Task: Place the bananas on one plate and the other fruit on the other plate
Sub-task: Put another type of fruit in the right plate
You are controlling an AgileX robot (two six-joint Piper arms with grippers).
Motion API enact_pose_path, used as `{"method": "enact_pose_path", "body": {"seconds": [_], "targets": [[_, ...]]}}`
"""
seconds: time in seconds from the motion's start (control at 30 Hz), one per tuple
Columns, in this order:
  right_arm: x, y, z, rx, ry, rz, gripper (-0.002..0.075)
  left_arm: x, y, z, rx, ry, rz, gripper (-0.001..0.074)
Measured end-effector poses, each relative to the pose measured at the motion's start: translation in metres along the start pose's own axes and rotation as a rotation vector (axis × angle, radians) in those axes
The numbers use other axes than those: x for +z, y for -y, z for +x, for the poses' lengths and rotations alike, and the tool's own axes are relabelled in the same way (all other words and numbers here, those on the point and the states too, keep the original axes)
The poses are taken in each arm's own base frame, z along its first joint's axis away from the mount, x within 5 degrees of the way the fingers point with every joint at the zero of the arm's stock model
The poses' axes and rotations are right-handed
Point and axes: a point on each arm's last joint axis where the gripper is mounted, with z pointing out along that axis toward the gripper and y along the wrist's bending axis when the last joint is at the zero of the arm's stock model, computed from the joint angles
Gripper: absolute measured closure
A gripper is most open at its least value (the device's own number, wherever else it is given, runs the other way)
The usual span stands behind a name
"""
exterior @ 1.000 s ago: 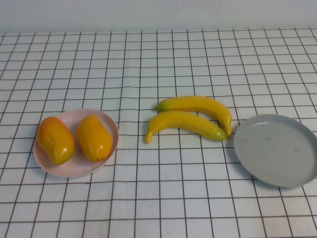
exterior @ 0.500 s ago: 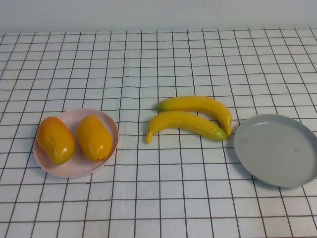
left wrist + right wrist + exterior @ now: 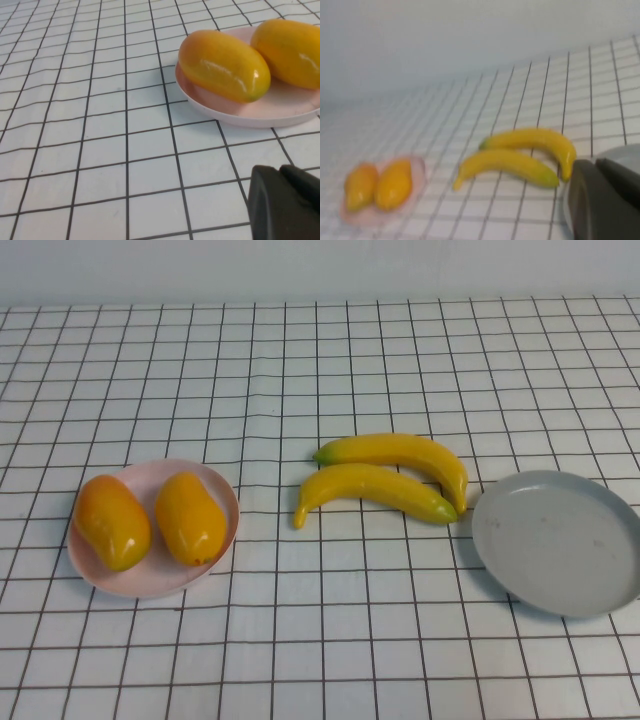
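Note:
Two yellow bananas (image 3: 400, 452) (image 3: 375, 486) lie side by side on the table, just left of the empty grey plate (image 3: 560, 540). Two orange-yellow mango-like fruits (image 3: 112, 522) (image 3: 190, 517) lie on the pale pink plate (image 3: 150, 585) at the left. Neither arm shows in the high view. My left gripper (image 3: 280, 172) is shut and empty, low over the table near the pink plate (image 3: 260, 112) and its fruits (image 3: 225, 65). My right gripper (image 3: 594, 165) is shut and empty, by the grey plate (image 3: 625, 152), with the bananas (image 3: 535, 142) beyond it.
The table wears a white cloth with a black grid (image 3: 320, 640). A pale wall (image 3: 320, 270) runs along its far edge. Bare cloth lies between the two plates and along the front.

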Motion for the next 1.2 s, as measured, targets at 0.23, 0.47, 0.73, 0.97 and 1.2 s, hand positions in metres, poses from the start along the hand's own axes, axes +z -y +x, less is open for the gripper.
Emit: {"method": "enact_pose_path", "body": {"seconds": [0.23, 0.47, 0.73, 0.97, 1.2], "targets": [[0.062, -0.016, -0.050, -0.481, -0.501, -0.128, 0.0742, 0.000, 0.000, 0.000, 0.000, 0.000, 0.000, 0.0738], [0.136, -0.005, -0.077, -0.620, -0.660, -0.209, 0.0719, 0.000, 0.000, 0.000, 0.000, 0.000, 0.000, 0.0738], [0.205, -0.004, -0.064, -0.813, -0.754, -0.293, 0.0301, 0.000, 0.000, 0.000, 0.000, 0.000, 0.000, 0.0738], [0.264, -0.027, -0.026, -1.095, -0.881, -0.341, 0.0223, 0.000, 0.000, 0.000, 0.000, 0.000, 0.000, 0.0738], [0.324, -0.030, 0.004, -1.111, -1.025, -0.269, 0.0236, 0.000, 0.000, 0.000, 0.000, 0.000, 0.000, 0.0738]]}}
